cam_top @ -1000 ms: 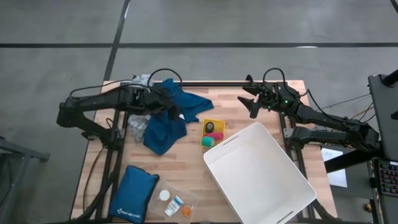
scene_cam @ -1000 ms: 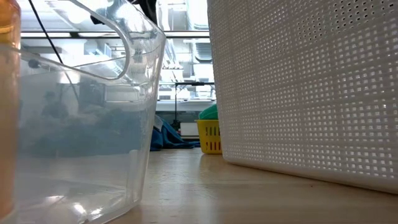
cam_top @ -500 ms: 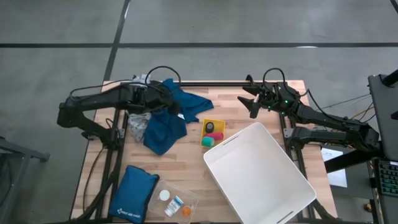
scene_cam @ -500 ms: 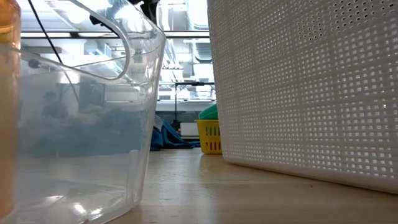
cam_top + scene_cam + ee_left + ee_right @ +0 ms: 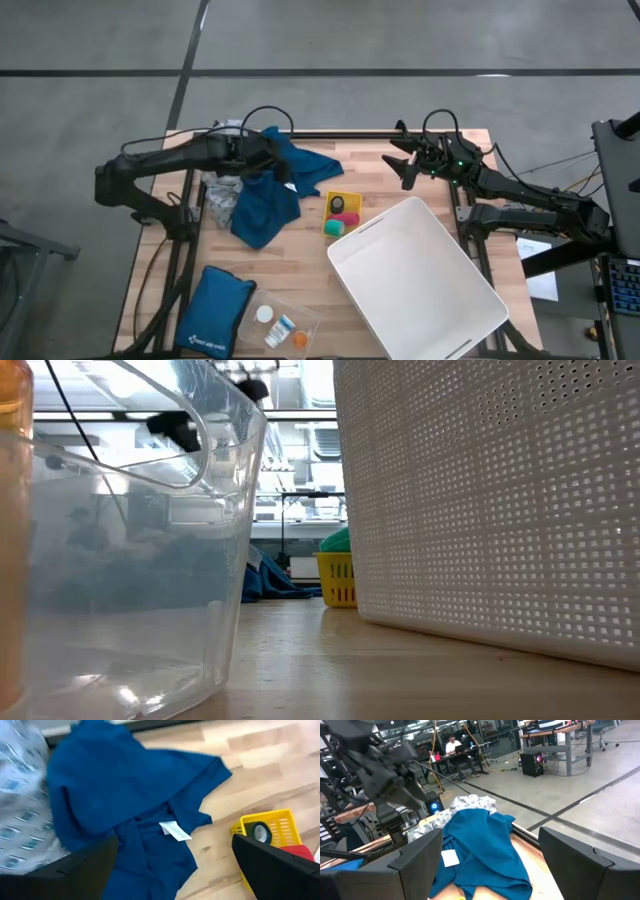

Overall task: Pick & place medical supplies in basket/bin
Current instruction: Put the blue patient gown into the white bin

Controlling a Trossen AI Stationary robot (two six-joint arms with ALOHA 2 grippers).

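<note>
A blue cloth garment (image 5: 275,190) lies crumpled on the table's far left part, partly over a grey dotted cloth (image 5: 220,200). My left gripper (image 5: 278,168) is open above the garment (image 5: 125,795), one finger on either side of its white label (image 5: 175,831); I cannot tell whether it touches the cloth. A small yellow basket (image 5: 330,205) beside the garment holds a pink roll (image 5: 348,218), a teal roll (image 5: 332,227) and a dark roll (image 5: 340,205). My right gripper (image 5: 398,158) waits open over the table's far right part, pointing toward the garment (image 5: 480,845).
A large white perforated bin (image 5: 420,280) fills the near right of the table and the low view (image 5: 480,490). A clear container (image 5: 285,325) with small bottles and a blue padded pouch (image 5: 215,310) lie at the near left. Bare wood shows between garment and bin.
In the low view the dark parts of my left arm have come down a little; it stays over the blue garment with its gripper open. The garment and the other things have kept their places.
</note>
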